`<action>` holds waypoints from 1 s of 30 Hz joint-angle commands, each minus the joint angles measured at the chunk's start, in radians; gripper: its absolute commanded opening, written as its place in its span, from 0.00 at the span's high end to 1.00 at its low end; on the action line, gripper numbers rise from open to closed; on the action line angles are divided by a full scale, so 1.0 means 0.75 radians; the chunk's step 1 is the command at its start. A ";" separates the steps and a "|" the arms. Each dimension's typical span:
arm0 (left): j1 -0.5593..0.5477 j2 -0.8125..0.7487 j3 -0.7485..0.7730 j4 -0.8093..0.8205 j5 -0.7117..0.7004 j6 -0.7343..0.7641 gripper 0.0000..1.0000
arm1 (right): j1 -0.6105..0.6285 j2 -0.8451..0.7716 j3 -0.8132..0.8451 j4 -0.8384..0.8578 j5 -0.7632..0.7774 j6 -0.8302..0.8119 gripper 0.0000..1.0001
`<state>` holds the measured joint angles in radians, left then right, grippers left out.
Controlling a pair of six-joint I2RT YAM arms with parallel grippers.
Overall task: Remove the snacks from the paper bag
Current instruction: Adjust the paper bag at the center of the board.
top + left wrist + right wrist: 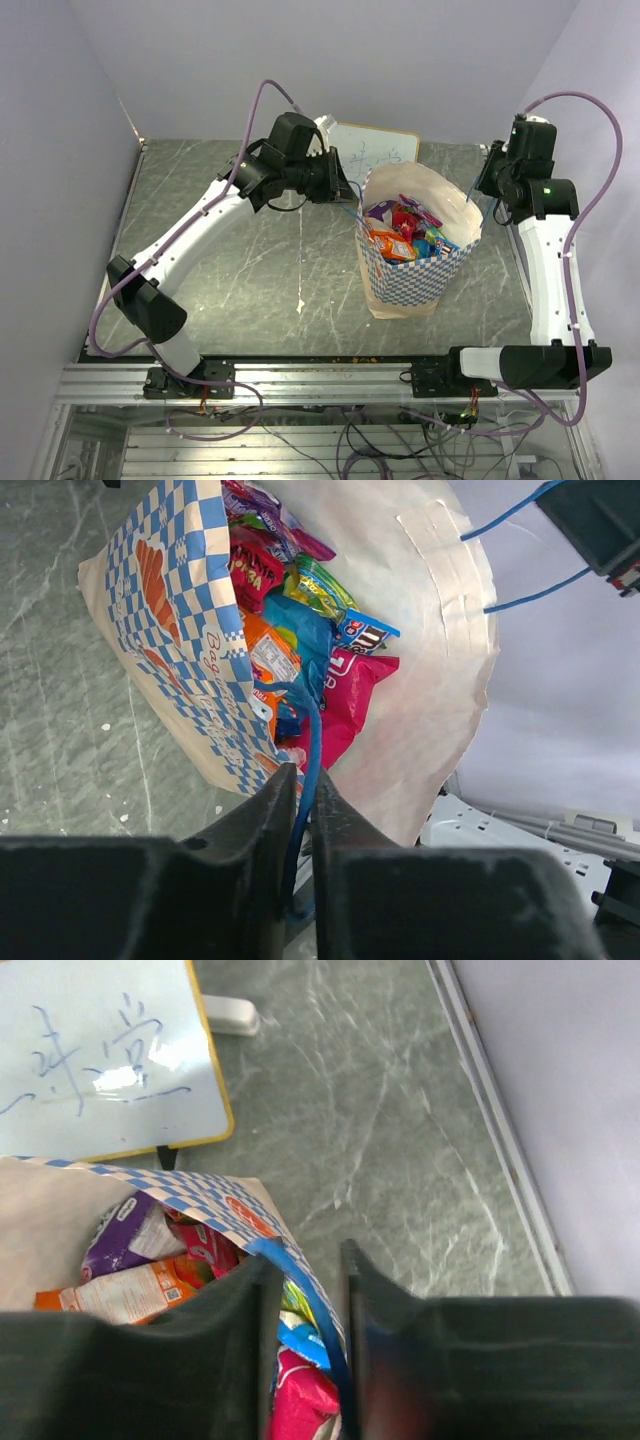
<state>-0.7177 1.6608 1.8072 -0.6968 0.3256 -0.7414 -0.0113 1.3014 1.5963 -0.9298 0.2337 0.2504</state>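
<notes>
Fingers (250,830) of the left gripper (305,805) are squeezed almost together, and I see a blue cord handle (312,730) pinched between them. It rises from the near rim of the paper bag (170,590).

On my right wrist feed, the right gripper (305,1300) sits over the opposite rim. Its fingers stand a little apart, and the other cord handle (318,1345) runs through the gap, close to one inner face. I cannot tell whether that cord is actually pinched.

From the top camera, the bag stands upright on the grey marbled table (250,270) between the two arms, with its mouth open wide. One gripper is at each side of the rim. The blue-white checked band wraps the outside.

The snacks (405,232) are all inside the bag, piled together. I can make out a pink packet (350,695), a blue packet (305,630), an orange packet (262,650) and a yellow-green packet (320,585). A purple packet (125,1235) lies against the far wall.

Just behind the bag is a whiteboard (100,1050) with a yellow frame and blue handwriting.
</notes>
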 commanded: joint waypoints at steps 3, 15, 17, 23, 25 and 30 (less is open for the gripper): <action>0.009 0.031 0.079 -0.052 0.052 0.034 0.93 | -0.007 -0.069 0.047 0.196 -0.140 0.021 0.89; -0.002 0.039 0.018 0.297 0.252 -0.146 0.93 | -0.003 0.013 0.350 0.263 -0.084 -0.120 1.00; -0.008 0.056 0.044 0.270 0.247 -0.133 0.93 | -0.002 0.044 0.385 0.271 -0.125 -0.120 1.00; -0.011 0.026 -0.004 0.200 0.177 -0.081 0.93 | 0.013 0.077 0.439 0.277 -0.383 -0.095 1.00; -0.008 -0.007 -0.054 0.135 0.125 -0.042 0.93 | 0.014 0.058 0.392 0.309 -0.603 -0.063 1.00; 0.011 -0.128 -0.253 -0.009 -0.039 0.044 0.93 | 0.015 -0.019 0.171 0.526 -1.099 0.130 1.00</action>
<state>-0.7212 1.6577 1.6978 -0.6128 0.4000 -0.7692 -0.0044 1.3712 1.8030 -0.8192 -0.2287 0.2165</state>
